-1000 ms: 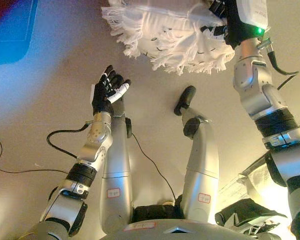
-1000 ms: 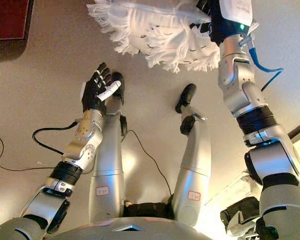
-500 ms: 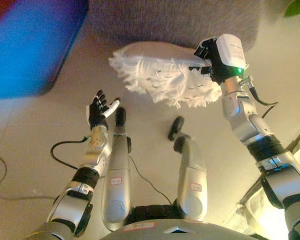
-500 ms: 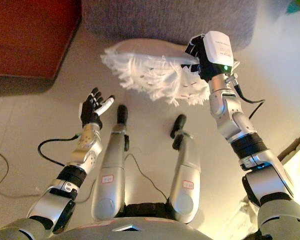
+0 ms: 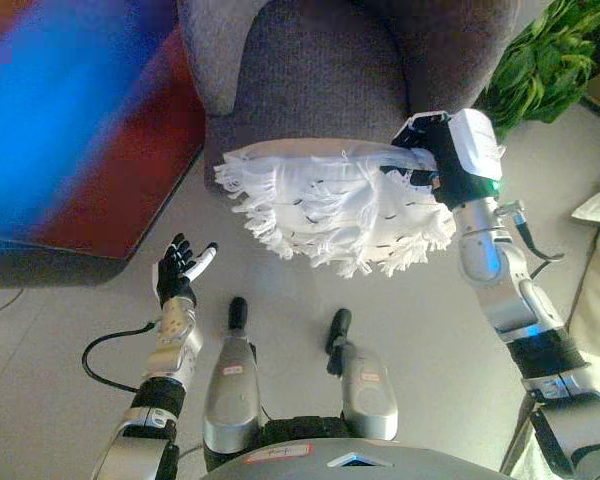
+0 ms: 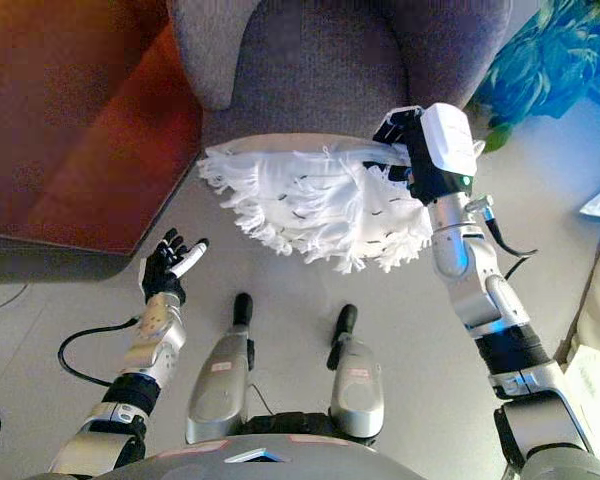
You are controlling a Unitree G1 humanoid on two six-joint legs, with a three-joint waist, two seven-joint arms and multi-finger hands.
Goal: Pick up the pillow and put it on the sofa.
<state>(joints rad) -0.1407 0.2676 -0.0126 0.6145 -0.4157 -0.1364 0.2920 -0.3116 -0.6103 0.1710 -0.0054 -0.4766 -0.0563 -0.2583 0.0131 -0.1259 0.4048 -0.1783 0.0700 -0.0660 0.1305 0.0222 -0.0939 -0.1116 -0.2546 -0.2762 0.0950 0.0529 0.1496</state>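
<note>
Now the pillow (image 5: 335, 215) hangs at the sofa's (image 5: 325, 85) front edge.
The right hand (image 5: 425, 155) has its fingers (image 6: 392, 128) curled into the white fringed pillow's right end, holding it clear of the floor (image 5: 420, 310). The left hand (image 5: 177, 275) floats low at the left, fingers spread and empty. A green plant (image 5: 540, 60) stands right of the sofa.

1. My right arm reaches up and forward, wrist raised, right hand (image 5: 420, 160) with fingers clamped on what it carries.
2. My left arm is bent low, left hand (image 5: 176, 272) palm facing inward, fingers spread, holding nothing.
</note>
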